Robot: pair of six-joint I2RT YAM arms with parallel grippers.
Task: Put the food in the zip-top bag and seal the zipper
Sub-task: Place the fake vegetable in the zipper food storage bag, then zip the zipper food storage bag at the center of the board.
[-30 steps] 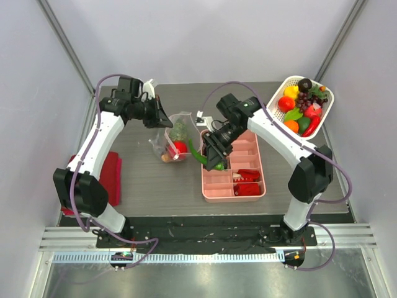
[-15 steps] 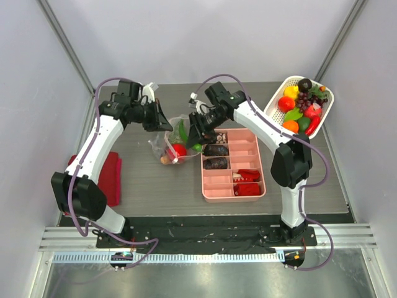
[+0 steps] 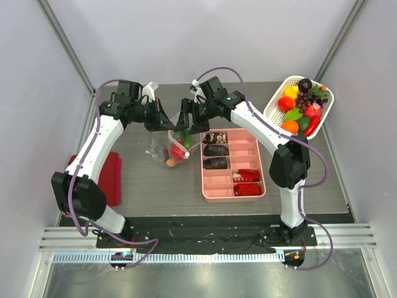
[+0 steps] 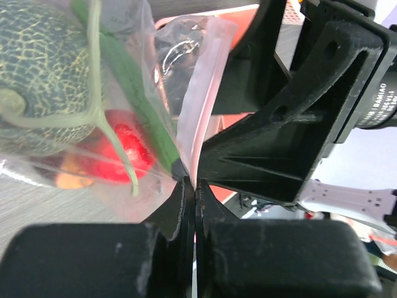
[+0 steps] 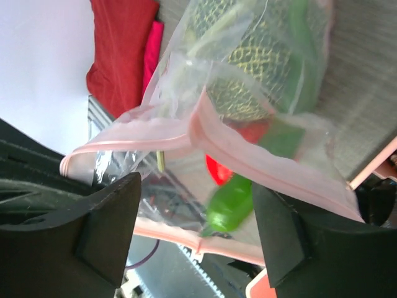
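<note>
With my left fingers (image 4: 189,197) pinched shut on the zip-top bag (image 4: 198,81) rim, its open mouth lies directly between my wide-spread right fingers (image 5: 195,214)

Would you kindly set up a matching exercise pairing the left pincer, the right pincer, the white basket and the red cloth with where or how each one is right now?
Column one:
1. left pincer
2. right pincer
3. white basket
4. red cloth

Column two:
A. on the far right, holding toy fruit
B. open at the mouth of the zip-top bag
C. on the near left
D. shut on the zip-top bag's edge

Pairs: 1-D; 2-B; 3-A; 4-C
</note>
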